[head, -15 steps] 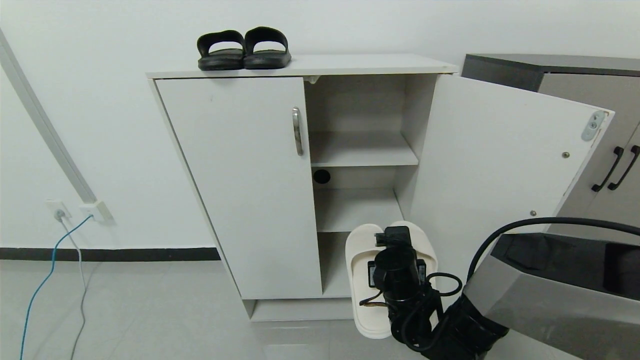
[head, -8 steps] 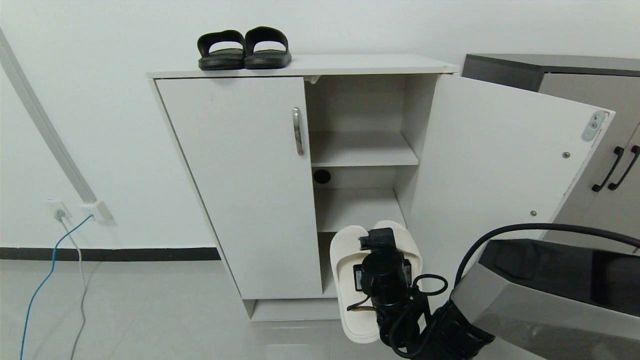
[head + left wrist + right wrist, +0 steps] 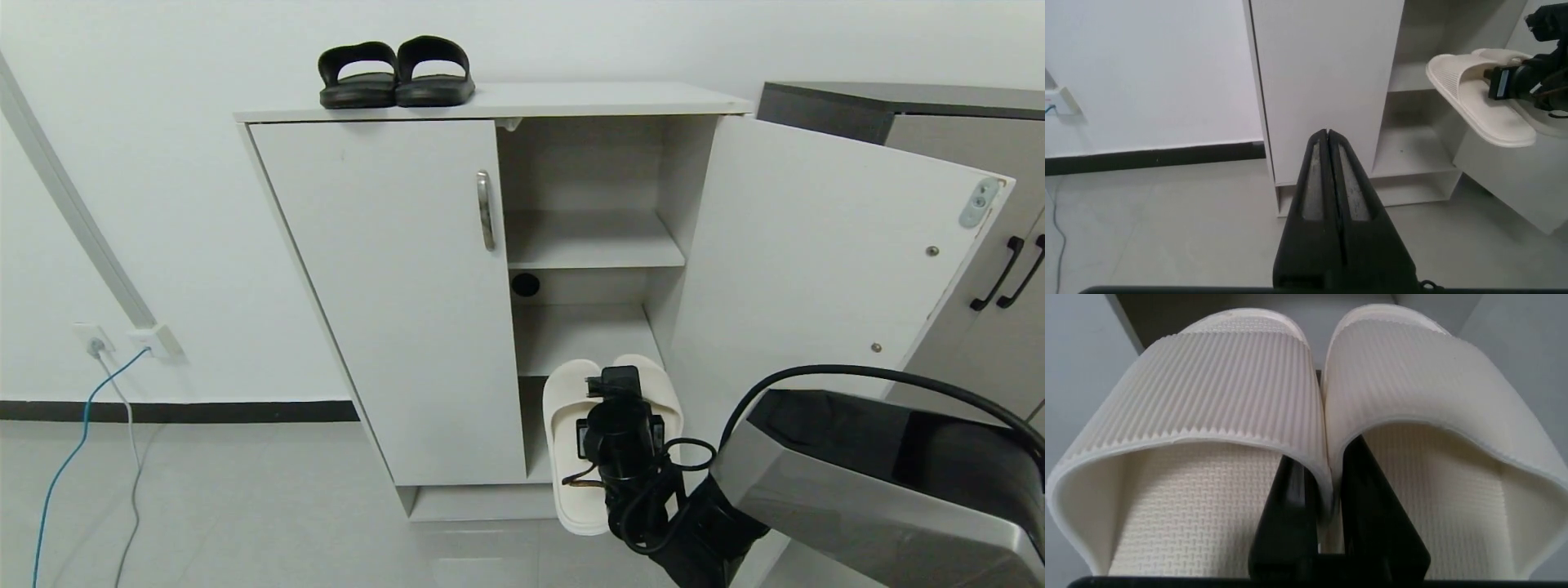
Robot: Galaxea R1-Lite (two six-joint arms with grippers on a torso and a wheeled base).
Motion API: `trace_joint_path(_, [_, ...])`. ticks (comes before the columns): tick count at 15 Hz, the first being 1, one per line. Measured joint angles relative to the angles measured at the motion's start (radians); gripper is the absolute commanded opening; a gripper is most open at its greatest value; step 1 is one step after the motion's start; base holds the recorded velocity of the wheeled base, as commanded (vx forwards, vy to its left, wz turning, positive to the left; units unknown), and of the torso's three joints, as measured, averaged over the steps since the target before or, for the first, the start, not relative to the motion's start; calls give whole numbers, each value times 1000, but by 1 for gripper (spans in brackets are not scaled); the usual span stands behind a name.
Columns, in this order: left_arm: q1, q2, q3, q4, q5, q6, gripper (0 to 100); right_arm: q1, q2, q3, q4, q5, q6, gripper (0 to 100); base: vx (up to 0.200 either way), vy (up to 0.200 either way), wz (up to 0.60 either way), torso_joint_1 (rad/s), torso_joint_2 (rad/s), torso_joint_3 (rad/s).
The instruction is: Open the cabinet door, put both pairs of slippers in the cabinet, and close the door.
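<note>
Two white slippers (image 3: 565, 425) pinched in R gripper (image 3: 1327, 482) — cabinet door (image 3: 816, 261) open.

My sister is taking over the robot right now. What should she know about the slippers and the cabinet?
Left gripper: shut, empty, low in front of the cabinet.
Right gripper: shut on white slippers, pinching both straps together, held in front of the cabinet's open half, not yet inside.
Black slippers: on top of the cabinet.
Done: right door open, white pair picked up.
Left: put the white pair inside, then the black pair, then close the door.
</note>
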Motion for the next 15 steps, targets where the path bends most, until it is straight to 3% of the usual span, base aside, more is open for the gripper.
trace_joint_path(7, [0,0,0,0,0,0,0,10,4,15,-32,-9,-11,0,0,0,0,2,0,-193])
trace_joint_path(12, [0,0,0,0,0,0,0,10,15,87,-462,2,-312,0,0,0,0,0,3,-200])
trace_joint_path(15, [0,0,0,0,0,0,0,11,19,104,-477,3,-329,0,0,0,0,6,3,-70])
